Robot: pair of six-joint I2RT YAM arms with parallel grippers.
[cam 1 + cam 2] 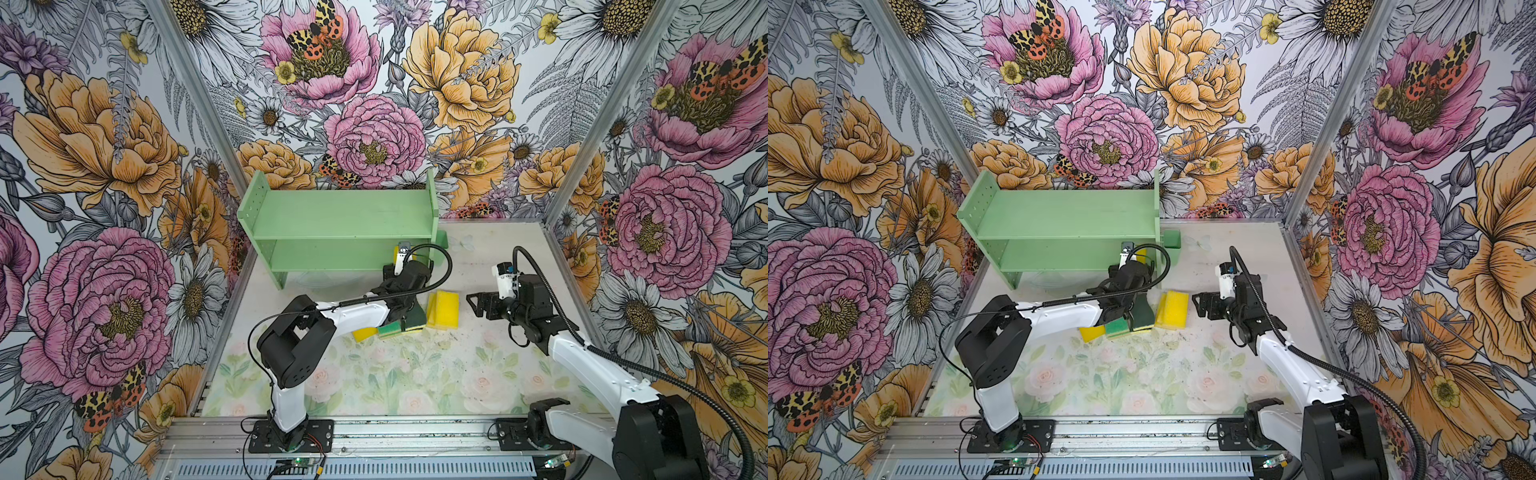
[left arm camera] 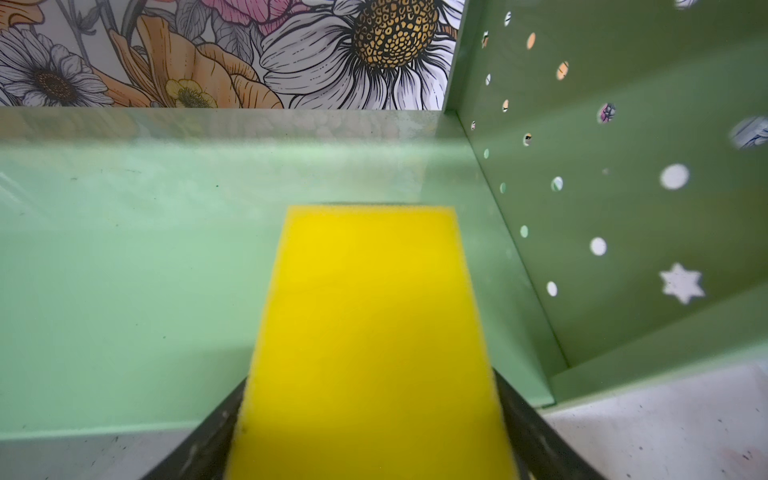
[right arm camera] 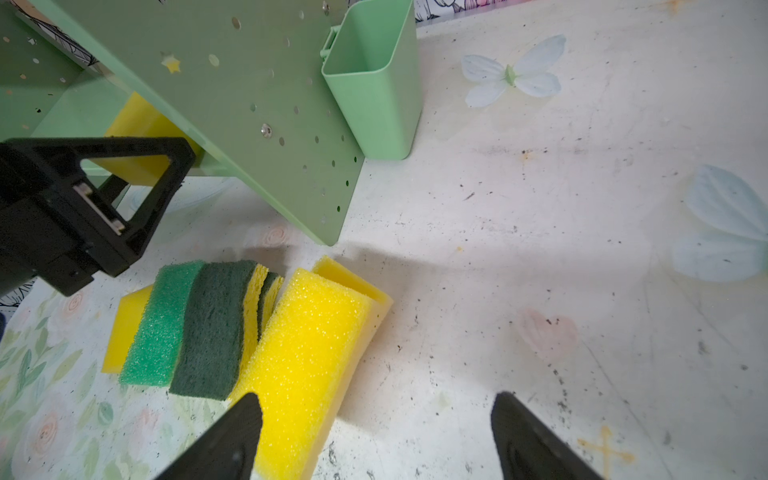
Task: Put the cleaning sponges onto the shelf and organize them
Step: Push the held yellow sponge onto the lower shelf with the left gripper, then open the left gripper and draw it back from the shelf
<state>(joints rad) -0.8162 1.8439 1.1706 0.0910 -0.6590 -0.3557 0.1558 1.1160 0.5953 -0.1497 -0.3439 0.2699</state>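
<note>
1. Since we work outward from the robot's side, the first thing met is the table point(image 1: 415, 374), and on it lies the pile of sponges point(image 3: 249, 332), none of them shelved.
2. In the right wrist view we count six pieces leaning on one another. A plain yellow block point(image 3: 124, 328) sits at one end, then a bright-green-topped sponge point(image 3: 162, 328) and a dark-green-topped sponge point(image 3: 212, 332). A second dark-topped one point(image 3: 270, 291) is mostly hidden behind that. Last comes a coarse yellow sponge point(image 3: 303, 353) lying over another yellow one point(image 3: 353, 282). The left arm crosses the pile in both top views, so more may be hidden.
3. The right gripper point(image 3: 376, 415) hovers just beside the coarse yellow end of the pile, jaws spread wide, with nothing between them.
4. Farther back, the left gripper point(image 2: 370, 399) reaches into the lower tier point(image 2: 124, 291) of the shelf point(image 1: 340, 214). A yellow sponge point(image 2: 365, 311) lies flat on that tier, near the hole-dotted side panel point(image 2: 602, 208), with a finger on either side. We cannot tell whether the fingers clamp it or have let go.
5. Farthest, the upper tier point(image 1: 1067, 212) is bare. The small green cup point(image 3: 374, 83) hangs on the panel's outer face, and nothing shows in it.
6. Our reading is that the job is at an early stage. One sponge is delivered or nearly so. The whole pile is left to carry over and arrange.
</note>
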